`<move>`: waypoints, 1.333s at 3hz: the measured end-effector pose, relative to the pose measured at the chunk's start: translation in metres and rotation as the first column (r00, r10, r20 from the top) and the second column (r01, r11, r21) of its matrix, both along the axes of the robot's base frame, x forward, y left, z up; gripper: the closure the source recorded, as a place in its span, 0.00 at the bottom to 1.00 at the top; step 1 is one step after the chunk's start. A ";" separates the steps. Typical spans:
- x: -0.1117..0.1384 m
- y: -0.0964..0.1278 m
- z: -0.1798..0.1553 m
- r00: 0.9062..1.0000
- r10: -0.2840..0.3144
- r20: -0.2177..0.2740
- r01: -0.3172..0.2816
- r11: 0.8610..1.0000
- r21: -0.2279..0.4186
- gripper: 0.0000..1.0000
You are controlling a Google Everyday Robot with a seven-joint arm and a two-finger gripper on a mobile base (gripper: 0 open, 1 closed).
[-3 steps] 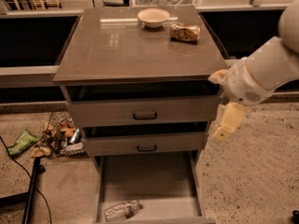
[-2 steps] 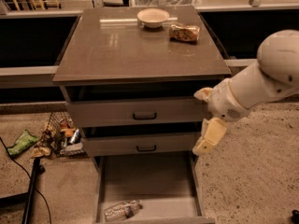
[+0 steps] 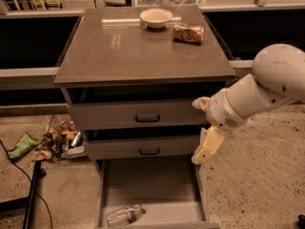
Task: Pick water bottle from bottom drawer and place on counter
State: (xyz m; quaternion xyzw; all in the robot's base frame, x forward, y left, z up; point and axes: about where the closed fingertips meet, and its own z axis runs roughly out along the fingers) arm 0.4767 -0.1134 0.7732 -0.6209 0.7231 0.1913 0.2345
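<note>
The small, clear, crinkled plastic water bottle (image 3: 125,214) lies on its side near the front of the open grey bottom drawer (image 3: 147,182), long axis roughly along the drawer front. It is well below the cream two-finger gripper (image 3: 202,128) and to its camera-left. The gripper hangs above the drawer's right wall, spread apart and empty.

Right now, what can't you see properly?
Camera view:
- Insides of the top two drawers: shadowed under the counter.
- Front of the bottom drawer: cut by the lower edge.
- Label on the water bottle: too small.
- Arm behind the gripper, beside the top drawer: cut by right edge.
</note>
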 end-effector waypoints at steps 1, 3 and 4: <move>-0.012 0.026 -0.061 0.997 0.052 -0.051 -0.048 0.995 0.082 0.00; -0.043 0.094 -0.207 0.984 0.100 -0.147 -0.059 0.963 0.264 0.00; -0.048 0.131 -0.274 0.970 0.094 -0.224 -0.016 0.945 0.325 0.00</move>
